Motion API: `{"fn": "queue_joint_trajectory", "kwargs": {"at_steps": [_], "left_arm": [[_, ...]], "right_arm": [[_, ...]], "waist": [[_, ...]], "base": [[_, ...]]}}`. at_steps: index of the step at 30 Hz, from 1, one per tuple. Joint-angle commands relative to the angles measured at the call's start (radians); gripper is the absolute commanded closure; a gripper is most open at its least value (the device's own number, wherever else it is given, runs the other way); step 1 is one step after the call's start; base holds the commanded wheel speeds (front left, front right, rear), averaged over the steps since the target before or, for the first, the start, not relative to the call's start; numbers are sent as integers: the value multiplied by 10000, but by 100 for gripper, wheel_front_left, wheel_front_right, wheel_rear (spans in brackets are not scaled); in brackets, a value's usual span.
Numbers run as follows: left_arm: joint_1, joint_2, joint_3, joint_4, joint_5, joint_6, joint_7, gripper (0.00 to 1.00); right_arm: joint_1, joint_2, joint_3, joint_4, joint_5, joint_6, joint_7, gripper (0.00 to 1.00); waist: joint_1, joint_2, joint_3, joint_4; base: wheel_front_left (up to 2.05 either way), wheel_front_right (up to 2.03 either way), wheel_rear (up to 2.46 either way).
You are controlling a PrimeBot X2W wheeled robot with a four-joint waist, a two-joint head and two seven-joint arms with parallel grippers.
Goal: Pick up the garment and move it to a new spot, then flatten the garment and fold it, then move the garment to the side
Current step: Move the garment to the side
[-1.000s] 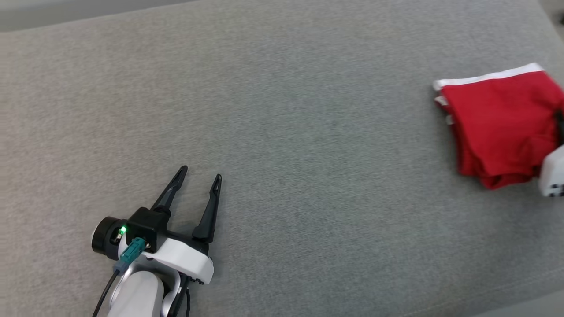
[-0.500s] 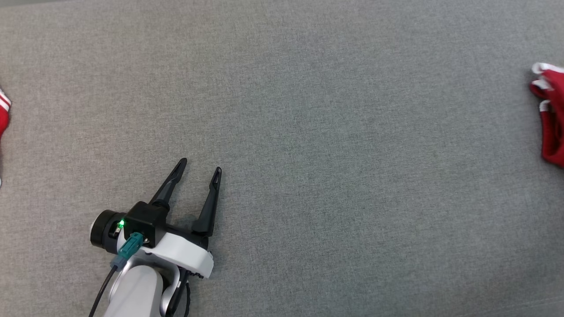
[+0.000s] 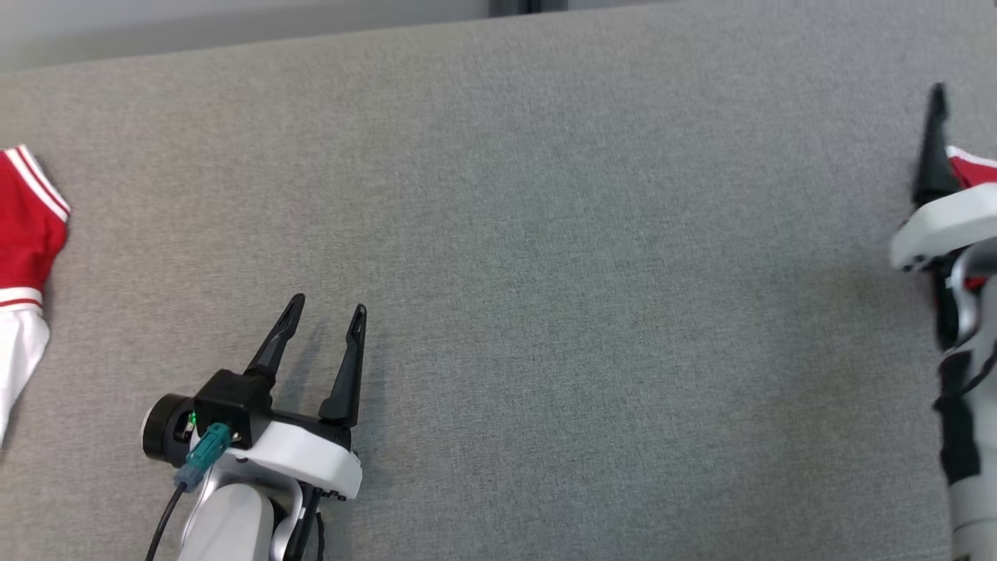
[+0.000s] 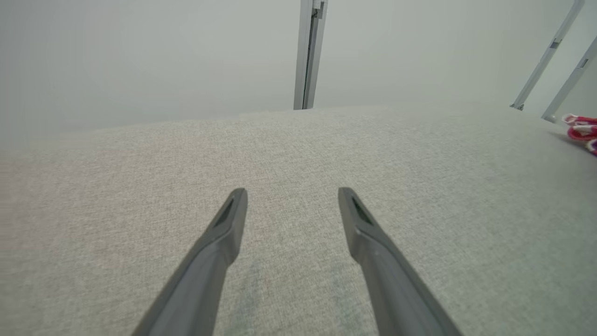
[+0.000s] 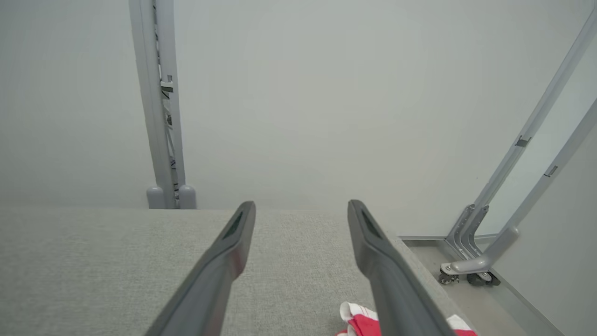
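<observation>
1. Nearby, the left gripper [image 3: 327,305] has slim, dark, tapered fingers spread and empty over the grey woven surface [image 3: 545,273].
2. Well apart at its nine o'clock lies the garment [image 3: 27,226], soft red jersey with a striped white sleeve.
3. The right gripper [image 5: 301,205] is spread and empty over a folded red bundle [image 5: 361,323].

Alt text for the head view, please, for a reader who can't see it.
A wide grey fabric surface with the left gripper at lower left, jaws open and empty. A red jersey with a white sleeve pokes in at the left edge; the right gripper partly covers a red cloth bundle at the right edge.
</observation>
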Motion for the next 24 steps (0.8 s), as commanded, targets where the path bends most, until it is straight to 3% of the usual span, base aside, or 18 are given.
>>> {"fn": "queue_joint_trajectory", "kwargs": {"at_steps": [1, 10, 24], "left_arm": [[155, 32, 49, 21, -106, 80, -3, 0], [657, 32, -27, 127, -557, 451, -3, 0], [1689, 29, 449, 265, -653, 905, -3, 0]], "right_arm": [[405, 28, 321, -303, 301, -2, -42, 0], [2566, 451, 1926, -1490, 1814, -2, -46, 0], [5155, 605, 2881, -2176, 2850, -2, -47, 0]], "waist": [[0, 0, -257, 155], [0, 0, -1187, 887], [0, 0, -2504, 1536]], "base": [[0, 0, 0], [0, 0, 0], [0, 0, 0]]}}
